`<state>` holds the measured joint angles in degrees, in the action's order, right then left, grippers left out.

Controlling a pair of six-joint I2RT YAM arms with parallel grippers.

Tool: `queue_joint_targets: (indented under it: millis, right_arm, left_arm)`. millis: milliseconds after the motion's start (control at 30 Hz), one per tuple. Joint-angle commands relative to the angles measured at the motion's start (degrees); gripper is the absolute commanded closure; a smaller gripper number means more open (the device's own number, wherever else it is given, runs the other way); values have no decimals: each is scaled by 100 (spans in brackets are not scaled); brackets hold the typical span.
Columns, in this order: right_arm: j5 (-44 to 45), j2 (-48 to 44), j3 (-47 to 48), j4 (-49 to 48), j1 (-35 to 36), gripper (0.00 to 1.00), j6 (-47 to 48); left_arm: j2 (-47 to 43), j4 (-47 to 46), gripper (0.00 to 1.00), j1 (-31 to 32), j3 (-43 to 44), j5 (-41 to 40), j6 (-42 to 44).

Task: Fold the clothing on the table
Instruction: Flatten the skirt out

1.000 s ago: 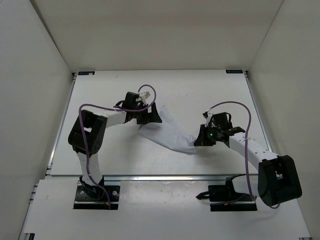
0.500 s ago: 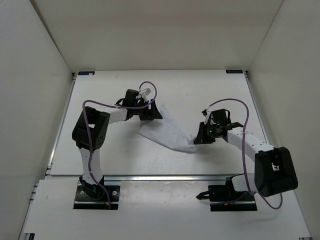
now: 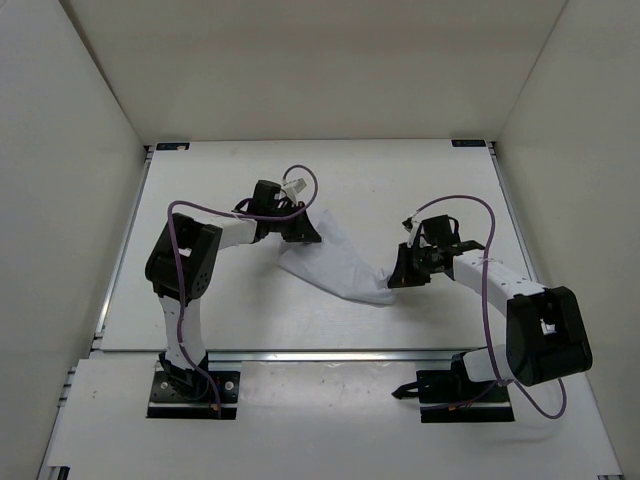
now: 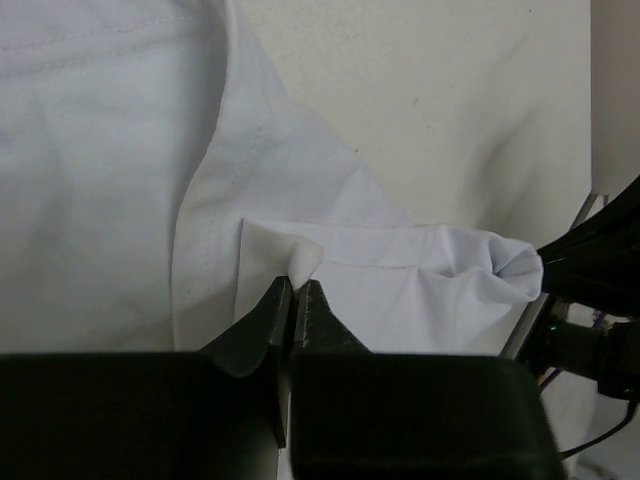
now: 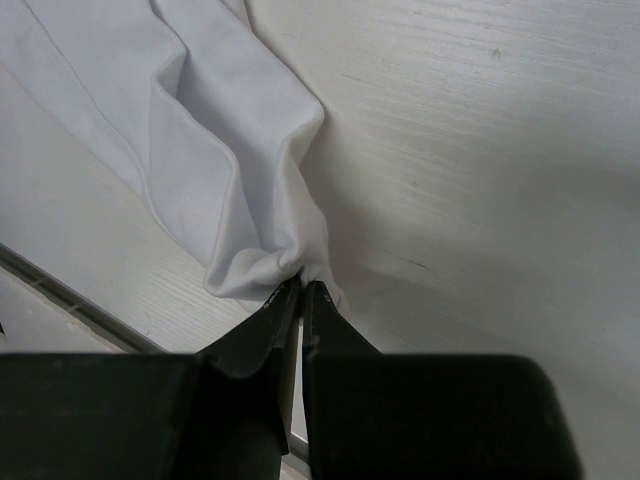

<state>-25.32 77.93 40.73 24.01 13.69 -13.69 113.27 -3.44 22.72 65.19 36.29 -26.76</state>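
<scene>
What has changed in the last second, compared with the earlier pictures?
The left gripper closed and pinched a fold of the clothing. Both arms shifted slightly. The right gripper stayed shut on the other end, and the clothing kept its place on the table.

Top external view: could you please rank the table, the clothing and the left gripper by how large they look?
1. the table, by far the largest
2. the clothing
3. the left gripper, clearly the smallest
</scene>
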Motion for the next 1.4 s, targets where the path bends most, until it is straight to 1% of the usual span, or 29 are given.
queue_joint_targets:
  millis: [0,33,167,267,400,533,567,633,733,833,933,1000,1133,1267,1367]
  right_arm:
    - [71,-76,163,-116,-33,100,60]
    - [36,-76,207,-107,-77,100,34]
    - [71,-129,339,-160,-279,100,-10]
    - [72,-94,698,-195,-411,100,-45]
    - [98,-120,1217,-160,-639,100,24]
    - [202,-225,1788,-125,-631,100,42]
    - [255,-261,1876,-133,-561,100,25]
    - [370,-418,1930,-168,-517,100,-28]
    - [572,-682,1816,-239,-464,100,-134]
    - [739,-998,1448,-361,-508,100,-344]
    - [388,-1262,851,-528,-605,100,-459]
    - [335,-1359,543,-590,-500,100,-555]
    - [212,-1474,-204,-740,-245,100,-748]
    - [-52,-1492,-618,-942,-69,100,-863]
    - [-209,-1517,-829,-1021,10,99,-881]
  left_arm:
    - [-68,-69,96,-30,90,133,31]
    - [-103,1,100,-48,99,167,66]
    - [-226,273,100,-57,152,123,13]
    - [-665,501,100,-75,29,-77,65]
    - [-1534,1142,100,-136,-24,-543,461]
    - [-2439,1276,100,-452,-313,-395,462]
    - [-2563,1302,100,-583,-427,-369,427]
    - [-3089,1460,100,-655,-533,-343,470]
    - [-3565,1697,100,-690,-726,-421,532]
    - [-4030,1786,100,-637,-1104,-430,497]
    - [-4409,1820,100,-497,-1692,-509,523]
    - [-4603,1882,100,-462,-1964,-509,479]
    - [-4937,1671,100,-120,-2702,-553,357]
    - [-5069,1531,100,39,-3151,-571,277]
    - [-5096,1557,100,13,-3223,-614,312]
